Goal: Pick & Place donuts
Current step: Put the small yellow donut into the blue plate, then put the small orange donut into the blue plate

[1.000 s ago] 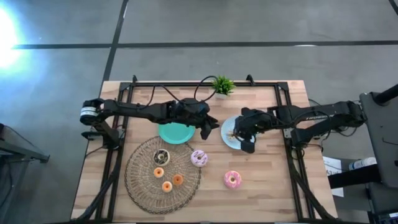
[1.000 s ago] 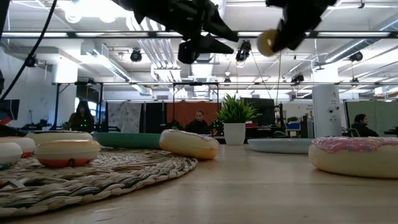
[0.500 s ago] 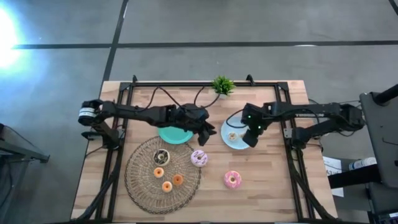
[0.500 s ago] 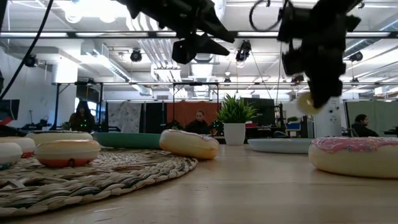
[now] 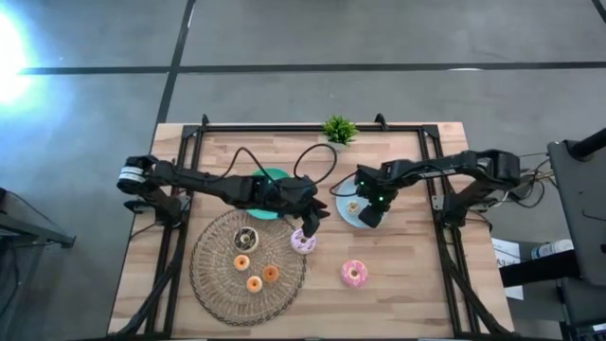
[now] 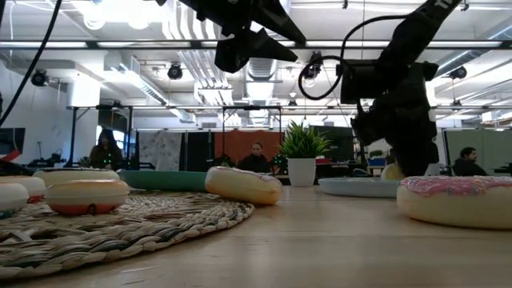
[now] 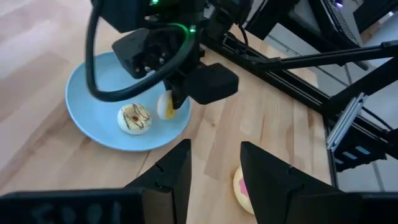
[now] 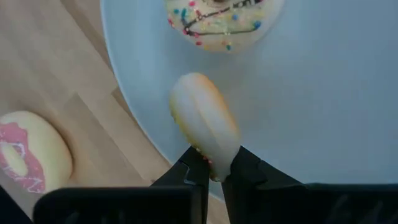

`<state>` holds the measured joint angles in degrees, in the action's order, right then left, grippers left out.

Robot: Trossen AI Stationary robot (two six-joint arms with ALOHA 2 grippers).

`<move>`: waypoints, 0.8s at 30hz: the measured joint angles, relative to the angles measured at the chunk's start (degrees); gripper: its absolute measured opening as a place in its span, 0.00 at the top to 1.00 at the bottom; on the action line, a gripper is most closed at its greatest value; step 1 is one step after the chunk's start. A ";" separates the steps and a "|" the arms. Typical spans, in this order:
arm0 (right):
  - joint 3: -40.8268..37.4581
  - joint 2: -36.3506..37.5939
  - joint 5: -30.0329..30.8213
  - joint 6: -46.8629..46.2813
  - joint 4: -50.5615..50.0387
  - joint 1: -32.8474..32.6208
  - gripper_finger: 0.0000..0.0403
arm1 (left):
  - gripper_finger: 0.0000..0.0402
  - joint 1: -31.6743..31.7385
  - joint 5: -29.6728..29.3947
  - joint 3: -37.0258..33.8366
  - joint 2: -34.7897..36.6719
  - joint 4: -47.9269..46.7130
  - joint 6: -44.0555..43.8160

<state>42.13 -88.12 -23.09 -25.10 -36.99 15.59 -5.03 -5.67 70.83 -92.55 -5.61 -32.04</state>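
Right claw (image 8: 214,171) pinches the tiny yellow donut (image 8: 205,124) by its rim, over the light-blue plate (image 8: 323,112). Looks light, firm, edge-gripped. Left claw (image 7: 214,165) hangs released nearby

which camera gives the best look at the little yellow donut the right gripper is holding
The right wrist view: the yellow donut is near the middle of the picture, pinched on edge in the right gripper over the light-blue plate. The left wrist view shows it small, the low view only a sliver, and the high view hides it under the arm.

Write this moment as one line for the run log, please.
right tool: shut on small yellow ring donut, over light-blue round plate | left tool: open, above lilac donut
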 joint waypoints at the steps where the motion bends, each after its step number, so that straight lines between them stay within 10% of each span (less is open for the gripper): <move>1: 0.19 -0.41 -0.05 0.10 -0.01 -0.02 0.92 | 0.72 -0.17 -0.02 0.00 0.00 0.00 -0.13; 18: 0.97 9.68 10.68 1.60 -5.33 0.07 0.57 | 0.72 -0.84 -1.91 0.00 0.00 -0.64 -0.87; 24: 0.96 17.45 15.09 9.19 -4.81 -1.02 0.55 | 0.72 -3.17 4.70 0.00 0.22 -15.84 -2.22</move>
<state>43.09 -70.66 -8.00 -15.91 -41.80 14.58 -8.20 -0.97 70.83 -92.33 -21.45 -34.25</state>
